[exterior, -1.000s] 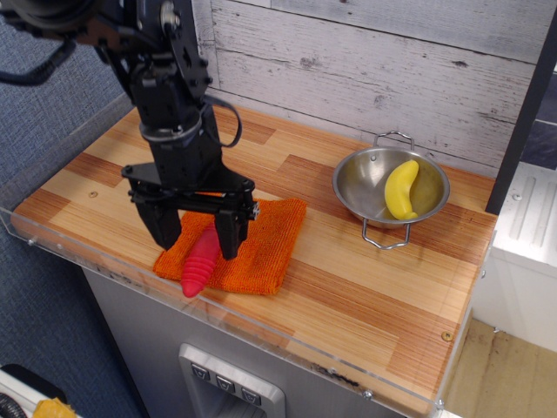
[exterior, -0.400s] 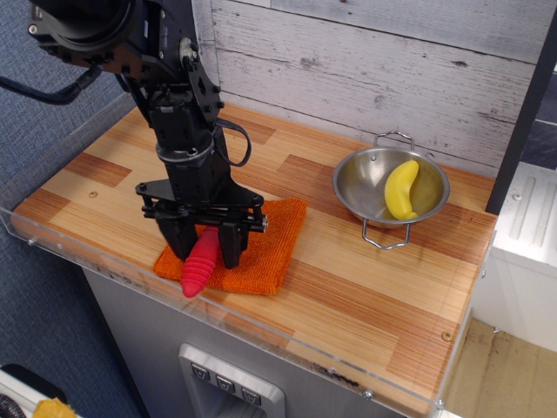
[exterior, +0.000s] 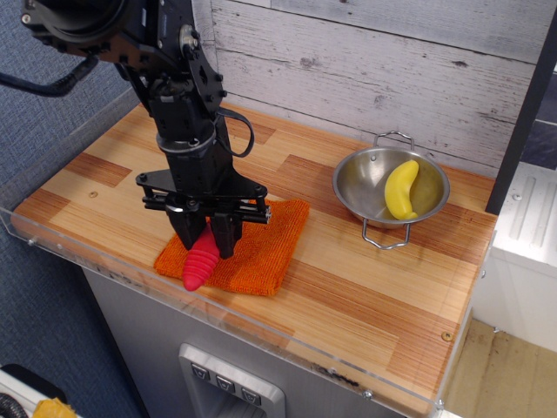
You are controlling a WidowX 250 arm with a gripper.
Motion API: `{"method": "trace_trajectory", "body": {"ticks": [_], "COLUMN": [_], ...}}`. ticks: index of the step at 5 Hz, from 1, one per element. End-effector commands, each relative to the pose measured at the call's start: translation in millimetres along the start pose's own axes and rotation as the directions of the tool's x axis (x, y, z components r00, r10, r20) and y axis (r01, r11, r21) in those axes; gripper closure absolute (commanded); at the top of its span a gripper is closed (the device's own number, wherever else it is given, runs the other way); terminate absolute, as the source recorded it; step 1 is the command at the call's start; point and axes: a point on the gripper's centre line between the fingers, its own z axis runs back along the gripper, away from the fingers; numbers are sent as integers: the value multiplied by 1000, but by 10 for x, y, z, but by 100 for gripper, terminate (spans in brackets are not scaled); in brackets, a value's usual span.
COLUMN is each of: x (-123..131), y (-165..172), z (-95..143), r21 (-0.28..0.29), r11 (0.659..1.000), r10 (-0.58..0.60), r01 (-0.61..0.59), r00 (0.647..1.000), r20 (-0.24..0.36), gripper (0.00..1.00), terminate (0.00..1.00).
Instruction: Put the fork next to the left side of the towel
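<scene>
The fork shows only its thick ribbed red-pink handle (exterior: 199,264), lying over the front left part of the orange towel (exterior: 261,246). Its metal head is hidden under my gripper. My gripper (exterior: 207,241) stands straight down over the towel, and its black fingers are closed around the upper end of the handle. The handle's free end points toward the front edge of the counter.
A steel bowl (exterior: 365,177) with a yellow banana (exterior: 401,189) in it stands at the right rear. A clear plastic guard (exterior: 113,283) runs along the counter's front edge. A grey plank wall (exterior: 365,52) is behind.
The fingers, wide open astride the handle a second ago, have closed onto it. The handle's lower end has shifted slightly up and right.
</scene>
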Motion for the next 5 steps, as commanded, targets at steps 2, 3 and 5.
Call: {"method": "trace_trajectory", "body": {"ticks": [2, 3, 5], "x": [271, 361, 551], "y": [10, 150, 595], "z": [609, 683, 735], "r21": [-28, -26, -36], "r11": [998, 998, 990], "r10": [-56, -53, -132], "r01": [61, 57, 139], "r00": [986, 987, 978], "r20": [160, 149, 160], "gripper": [100, 100, 100], "terminate": [0, 0, 0]}}
